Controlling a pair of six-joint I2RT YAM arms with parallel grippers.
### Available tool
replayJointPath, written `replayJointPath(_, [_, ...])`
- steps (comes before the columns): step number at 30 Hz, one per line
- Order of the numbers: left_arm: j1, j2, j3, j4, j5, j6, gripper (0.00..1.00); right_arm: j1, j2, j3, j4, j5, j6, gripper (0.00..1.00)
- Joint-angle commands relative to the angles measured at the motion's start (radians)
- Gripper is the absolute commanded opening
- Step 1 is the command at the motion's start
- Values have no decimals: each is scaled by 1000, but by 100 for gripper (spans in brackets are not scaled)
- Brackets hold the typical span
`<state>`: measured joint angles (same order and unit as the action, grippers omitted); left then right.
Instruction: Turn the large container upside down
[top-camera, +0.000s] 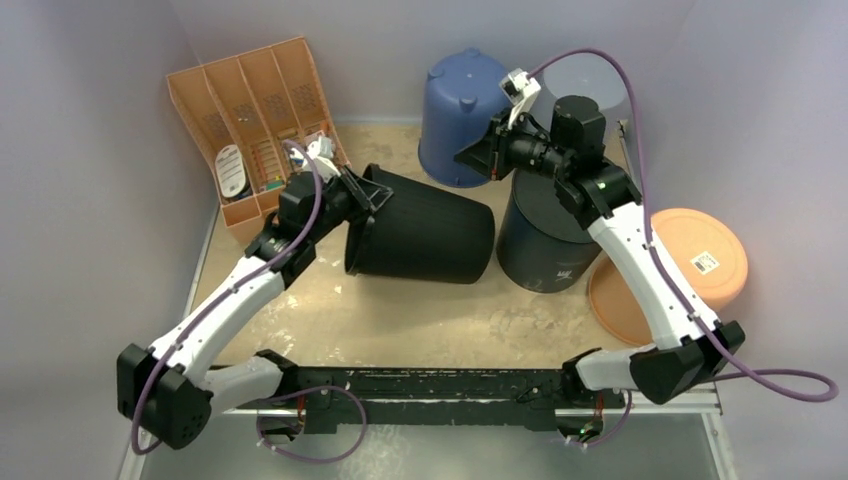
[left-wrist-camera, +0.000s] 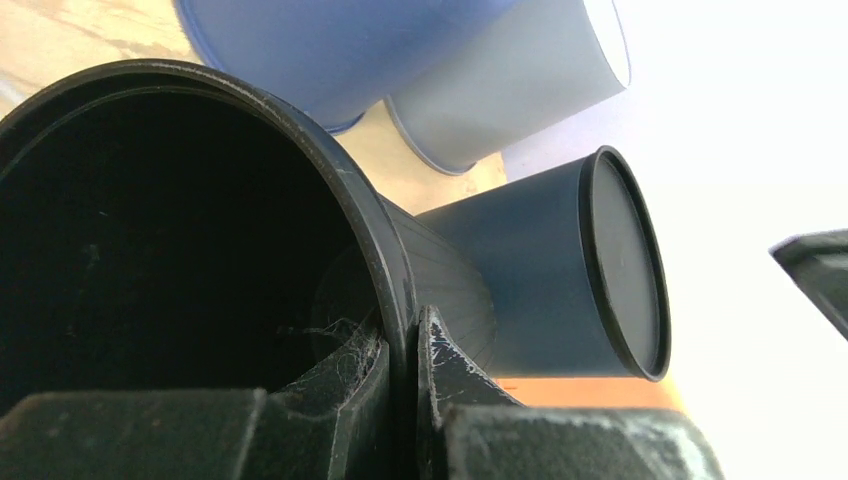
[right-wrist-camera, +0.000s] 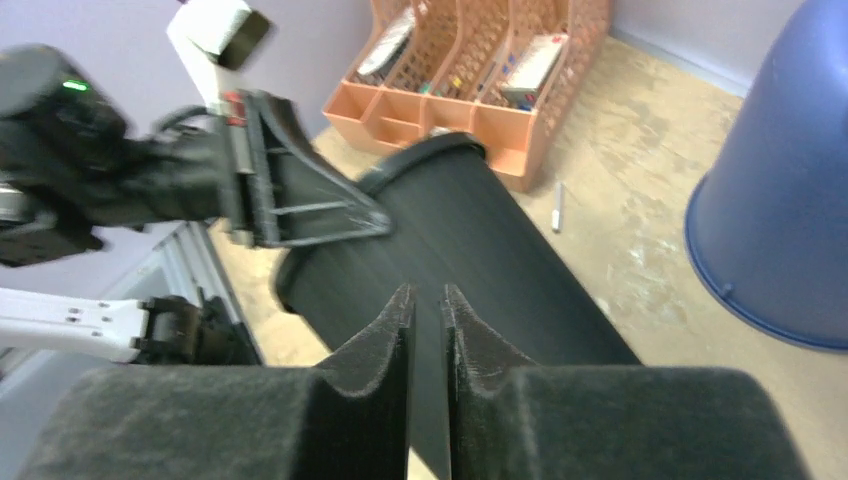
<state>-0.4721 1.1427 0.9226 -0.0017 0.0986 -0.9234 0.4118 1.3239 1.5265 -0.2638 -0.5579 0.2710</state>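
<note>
The large container (top-camera: 430, 240) is a black bucket lying on its side in the middle of the table, with its mouth toward the left. My left gripper (top-camera: 372, 200) is shut on its rim. The left wrist view shows one finger (left-wrist-camera: 350, 380) inside the rim (left-wrist-camera: 300, 120) and the other outside it. My right gripper (top-camera: 470, 158) hovers above the container's closed end. In the right wrist view its fingers (right-wrist-camera: 427, 295) stand a narrow gap apart with nothing between them, over the container's ribbed wall (right-wrist-camera: 470, 230).
An upturned blue bucket (top-camera: 465, 115) and a translucent one (top-camera: 590, 85) stand at the back. A dark upturned container (top-camera: 545, 240) stands right beside the black one's closed end, with an orange bowl (top-camera: 700, 255) further right. An orange organizer (top-camera: 250, 110) fills the back left.
</note>
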Motion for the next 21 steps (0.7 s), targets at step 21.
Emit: replayJointPath(21, [0, -226, 314, -469, -412, 197, 0, 87, 149, -73, -384, 871, -158, 52])
